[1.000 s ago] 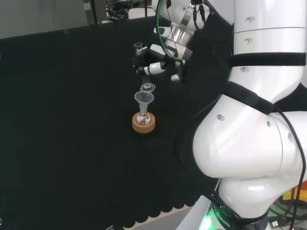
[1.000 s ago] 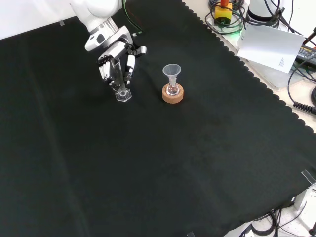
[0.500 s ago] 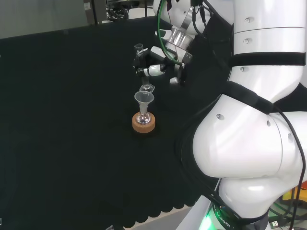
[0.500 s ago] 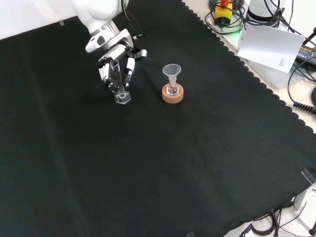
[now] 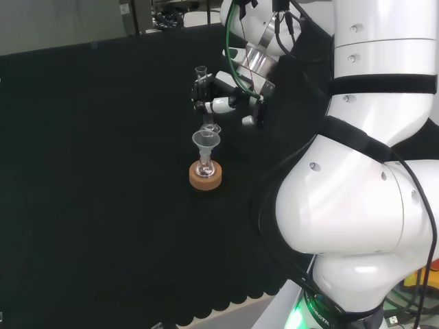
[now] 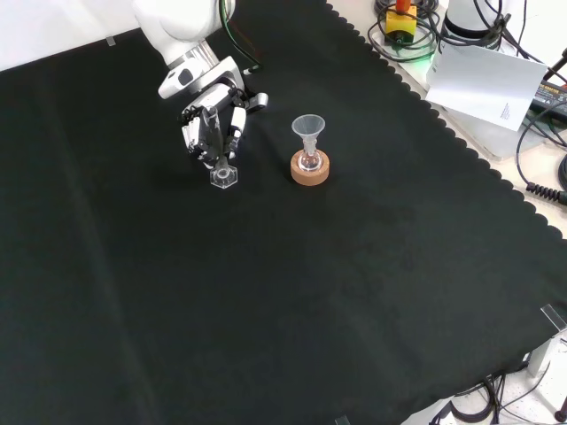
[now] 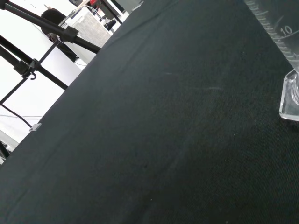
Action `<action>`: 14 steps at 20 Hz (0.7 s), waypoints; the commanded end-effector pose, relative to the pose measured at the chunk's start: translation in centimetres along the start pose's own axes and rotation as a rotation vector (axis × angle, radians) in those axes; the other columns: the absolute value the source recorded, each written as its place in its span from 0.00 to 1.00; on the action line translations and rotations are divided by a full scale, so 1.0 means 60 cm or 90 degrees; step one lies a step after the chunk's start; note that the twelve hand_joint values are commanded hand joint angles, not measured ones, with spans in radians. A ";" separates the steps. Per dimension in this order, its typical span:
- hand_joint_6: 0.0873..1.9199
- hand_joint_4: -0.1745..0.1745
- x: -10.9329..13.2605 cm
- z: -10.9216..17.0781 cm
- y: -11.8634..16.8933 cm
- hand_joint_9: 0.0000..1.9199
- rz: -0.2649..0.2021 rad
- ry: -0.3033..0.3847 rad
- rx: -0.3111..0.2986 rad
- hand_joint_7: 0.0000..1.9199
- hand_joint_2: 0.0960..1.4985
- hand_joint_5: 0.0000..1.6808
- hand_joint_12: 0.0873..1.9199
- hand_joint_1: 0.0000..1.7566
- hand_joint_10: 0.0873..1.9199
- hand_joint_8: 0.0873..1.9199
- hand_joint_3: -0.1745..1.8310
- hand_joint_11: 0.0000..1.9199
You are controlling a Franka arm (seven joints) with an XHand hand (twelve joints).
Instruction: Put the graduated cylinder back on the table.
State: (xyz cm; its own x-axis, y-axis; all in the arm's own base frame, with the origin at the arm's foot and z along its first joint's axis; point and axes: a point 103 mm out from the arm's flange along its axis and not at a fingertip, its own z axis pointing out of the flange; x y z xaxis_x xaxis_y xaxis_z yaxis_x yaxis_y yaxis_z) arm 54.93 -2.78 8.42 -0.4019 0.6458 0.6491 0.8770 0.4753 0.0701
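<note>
The clear graduated cylinder (image 6: 220, 159) stands nearly upright with its hexagonal foot (image 6: 224, 177) at the black cloth; I cannot tell whether the foot touches it. The black and white hand (image 6: 213, 128) is shut on the cylinder's tube, fingers curled round it. In the head view the hand (image 5: 218, 103) holds the cylinder (image 5: 203, 92) just behind the funnel. The wrist view has the scale-marked tube (image 7: 275, 28) and foot (image 7: 292, 95) close over the cloth.
A small flask with a clear funnel (image 6: 308, 128) sits on a cork ring (image 6: 309, 168), right of the cylinder in the front view; in the head view the ring (image 5: 206, 178) lies nearer the camera. The cloth's scalloped edge (image 6: 461, 142), a paper sheet (image 6: 487, 80) and cables lie far right.
The hand has carried the cylinder a little down and to the right in the front view, and the tube now stands straighter. The flask and funnel have not moved.
</note>
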 end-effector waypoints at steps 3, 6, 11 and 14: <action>0.61 0.00 -0.001 -0.001 -0.010 0.62 0.002 0.015 -0.004 0.48 0.78 0.51 0.44 0.65 0.07 0.33 0.09 0.55; 0.61 0.00 -0.003 -0.007 -0.013 0.62 0.002 0.016 -0.004 0.47 0.78 0.51 0.44 0.64 0.07 0.31 0.09 0.56; 0.59 0.14 -0.006 -0.012 -0.018 0.60 -0.002 0.019 -0.001 0.45 0.77 0.51 0.47 0.63 0.08 0.31 0.09 0.52; 0.48 0.38 -0.006 -0.013 -0.019 0.58 -0.006 0.018 0.006 0.42 0.74 0.48 0.50 0.64 0.08 0.30 0.07 0.48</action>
State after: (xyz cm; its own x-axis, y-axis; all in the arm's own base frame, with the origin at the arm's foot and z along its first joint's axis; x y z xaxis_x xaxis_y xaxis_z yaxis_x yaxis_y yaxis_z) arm 54.36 -3.87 8.68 -0.3965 0.6272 0.6703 0.8766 0.4756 0.0736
